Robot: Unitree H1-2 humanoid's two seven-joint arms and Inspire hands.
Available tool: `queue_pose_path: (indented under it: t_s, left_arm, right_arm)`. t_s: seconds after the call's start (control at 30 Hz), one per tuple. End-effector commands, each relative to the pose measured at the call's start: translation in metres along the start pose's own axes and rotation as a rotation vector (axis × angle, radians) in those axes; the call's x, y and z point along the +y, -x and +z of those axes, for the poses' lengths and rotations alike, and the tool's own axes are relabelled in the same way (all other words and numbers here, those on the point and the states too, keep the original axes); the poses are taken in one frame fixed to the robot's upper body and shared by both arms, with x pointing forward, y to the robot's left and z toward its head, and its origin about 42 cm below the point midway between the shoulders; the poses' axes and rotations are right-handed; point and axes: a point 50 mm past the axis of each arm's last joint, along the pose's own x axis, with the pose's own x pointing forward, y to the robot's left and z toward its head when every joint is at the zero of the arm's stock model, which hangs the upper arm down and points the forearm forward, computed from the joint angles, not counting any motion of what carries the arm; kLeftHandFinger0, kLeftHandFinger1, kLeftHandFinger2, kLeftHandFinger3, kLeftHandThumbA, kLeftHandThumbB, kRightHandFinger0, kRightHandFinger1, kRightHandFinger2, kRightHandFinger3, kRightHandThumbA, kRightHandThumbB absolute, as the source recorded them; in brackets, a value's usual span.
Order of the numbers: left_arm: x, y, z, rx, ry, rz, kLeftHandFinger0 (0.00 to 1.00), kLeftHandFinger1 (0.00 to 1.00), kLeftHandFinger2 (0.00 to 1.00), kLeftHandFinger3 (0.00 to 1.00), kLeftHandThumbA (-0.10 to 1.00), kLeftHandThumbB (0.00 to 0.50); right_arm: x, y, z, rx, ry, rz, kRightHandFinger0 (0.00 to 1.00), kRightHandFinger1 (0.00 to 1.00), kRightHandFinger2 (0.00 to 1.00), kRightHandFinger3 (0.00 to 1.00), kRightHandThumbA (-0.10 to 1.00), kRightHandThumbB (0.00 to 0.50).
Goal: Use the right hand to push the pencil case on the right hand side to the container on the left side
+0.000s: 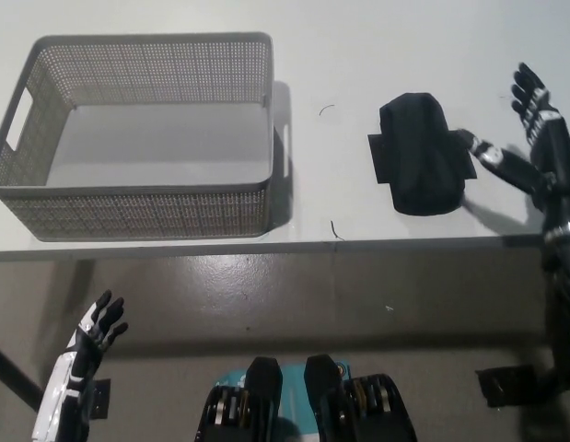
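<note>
- Black right hand, fingers spread and holding nothing, stands just right of the pencil case; one digit reaches its right edge, though contact is uncertain.
- Case lies on the white table, long axis running away from the robot, well right of the basket.
- Push must go leftward, broadside.
- Case: dark, soft-looking, lumpy, with flat flaps either side.
- White left hand rests low at lower left, fingers apart.
</note>
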Motion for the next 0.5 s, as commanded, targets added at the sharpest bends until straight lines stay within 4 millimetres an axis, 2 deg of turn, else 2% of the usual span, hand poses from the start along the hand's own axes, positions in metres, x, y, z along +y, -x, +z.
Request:
queue_pose_path:
  t_s: [0.0,0.07,0.2,0.33,0.37,0.47]
  left_arm:
    - [-0.004,-0.001,0.009,-0.055,0.015,-0.010,1.00,1.00,1.00,1.00,1.00,0.272]
    - [-0.006,-0.001,0.009,-0.056,0.019,-0.016,1.00,1.00,1.00,1.00,1.00,0.272]
    - [-0.006,0.000,0.011,-0.074,0.014,-0.027,1.00,1.00,1.00,1.00,1.00,0.276]
    - [-0.008,0.002,0.010,-0.072,0.015,-0.015,1.00,1.00,1.00,1.00,1.00,0.282]
    - [-0.008,0.003,0.010,-0.071,0.017,-0.012,1.00,1.00,1.00,1.00,1.00,0.289]
    - [-0.012,0.006,0.008,-0.061,0.030,-0.016,1.00,1.00,1.00,1.00,1.00,0.307]
  right_arm:
    - [0.007,-0.038,0.020,-0.039,-0.002,0.018,1.00,1.00,1.00,1.00,1.00,0.313]
    - [0.010,-0.051,0.017,-0.001,-0.009,0.014,1.00,1.00,1.00,1.00,1.00,0.340]
    - [0.020,-0.073,0.017,0.060,-0.022,0.025,1.00,1.00,1.00,1.00,1.00,0.330]
    - [0.030,-0.087,0.018,0.099,-0.030,0.038,1.00,1.00,1.00,1.00,1.00,0.316]
    - [0.032,-0.087,0.016,0.112,-0.037,0.040,1.00,1.00,1.00,1.00,1.00,0.324]
    - [0.038,-0.088,0.010,0.161,-0.052,0.038,1.00,1.00,1.00,1.00,1.00,0.300]
